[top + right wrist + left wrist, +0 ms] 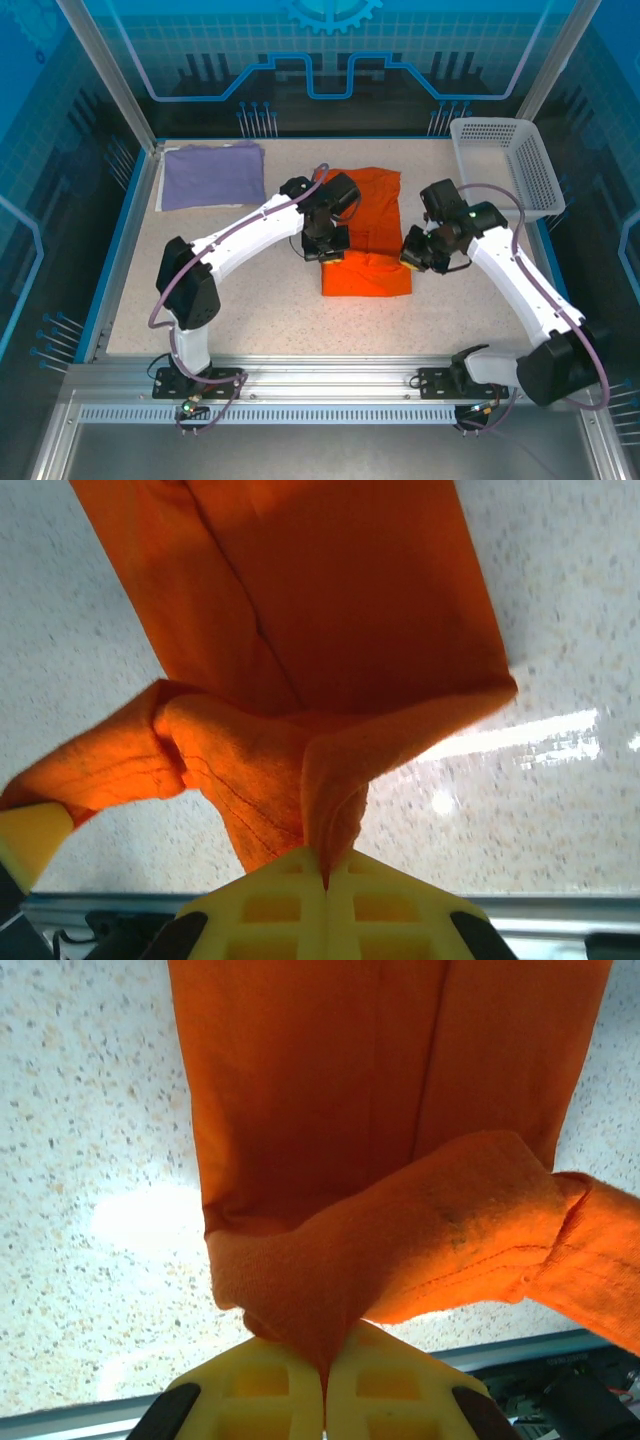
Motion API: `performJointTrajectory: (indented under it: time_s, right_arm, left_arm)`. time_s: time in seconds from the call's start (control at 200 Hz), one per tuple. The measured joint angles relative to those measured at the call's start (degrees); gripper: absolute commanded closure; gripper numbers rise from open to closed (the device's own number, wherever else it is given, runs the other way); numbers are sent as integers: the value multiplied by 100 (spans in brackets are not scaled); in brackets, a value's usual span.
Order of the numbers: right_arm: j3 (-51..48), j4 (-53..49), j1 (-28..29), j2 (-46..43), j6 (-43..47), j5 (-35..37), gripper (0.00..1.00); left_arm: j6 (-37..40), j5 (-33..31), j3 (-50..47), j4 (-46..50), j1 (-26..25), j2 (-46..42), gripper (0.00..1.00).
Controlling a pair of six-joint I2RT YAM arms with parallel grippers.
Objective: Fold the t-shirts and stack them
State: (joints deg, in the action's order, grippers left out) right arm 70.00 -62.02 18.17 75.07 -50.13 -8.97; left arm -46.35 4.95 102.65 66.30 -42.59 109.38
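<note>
Gripping one orange t-shirt (365, 235): left tool (325, 1368), right tool (325, 878), both clamped; one lavender t-shirt (212, 175) apart.

Top camera high above near edge, looking down on whole tabletop (250, 310). Wrist cameras close, looking past own fingers (260, 1385); all views share orange t-shirt (366, 275).

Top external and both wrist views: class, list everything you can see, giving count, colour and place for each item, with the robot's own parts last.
orange t-shirt: one, bright orange, middle of the table.
lavender t-shirt: one, pale purple, folded, far-left corner.
basket: one, white mesh, far-right corner.
table: one, speckled beige, under everything.
left gripper: one, yellow fingers, shut on the orange t-shirt's left edge.
right gripper: one, yellow fingers, shut on its right edge.
</note>
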Motion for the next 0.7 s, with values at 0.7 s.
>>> performJointTrajectory:
  time_s: [0.7]
  right_arm:
    - [1381, 695, -411, 2667, 527, -4, 100]
  left_arm:
    - [748, 155, 1652, 424, 820, 1814, 100]
